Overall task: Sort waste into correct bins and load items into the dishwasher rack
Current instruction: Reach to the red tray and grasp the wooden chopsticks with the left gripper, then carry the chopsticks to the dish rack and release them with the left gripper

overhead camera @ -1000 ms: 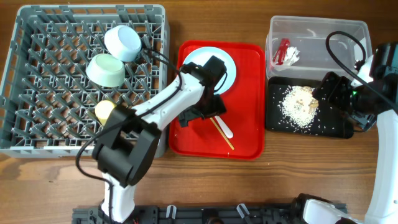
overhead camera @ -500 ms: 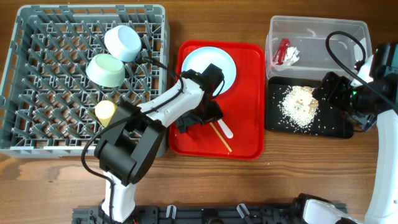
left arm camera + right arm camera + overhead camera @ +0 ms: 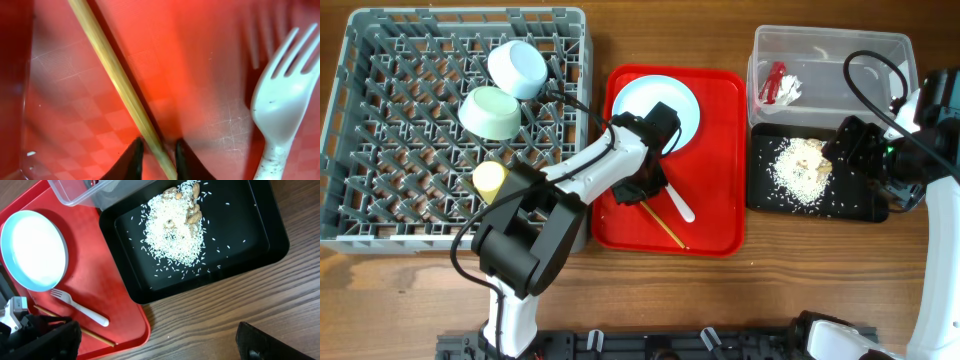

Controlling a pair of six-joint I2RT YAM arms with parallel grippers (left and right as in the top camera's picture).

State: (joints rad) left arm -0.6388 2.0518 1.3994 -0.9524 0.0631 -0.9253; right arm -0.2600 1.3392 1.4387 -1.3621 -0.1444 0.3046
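Note:
My left gripper is down on the red tray, its jaws closed in on the wooden chopsticks, which run away from it at a slant. The white fork lies just to the right, apart from the fingers. A pale blue plate sits at the tray's far end, partly under the arm. Two bowls and a yellow cup stand in the grey rack. My right gripper hangs open over the black tray, holding nothing.
The black tray holds rice scraps. Behind it stands the clear tub with a red wrapper and white paper. The rack stands close against the red tray's left edge. A black cable loops over the tub.
The left jaws have closed from wide open onto the chopsticks. The chopsticks have shifted slightly left on the tray. The right arm has not moved.

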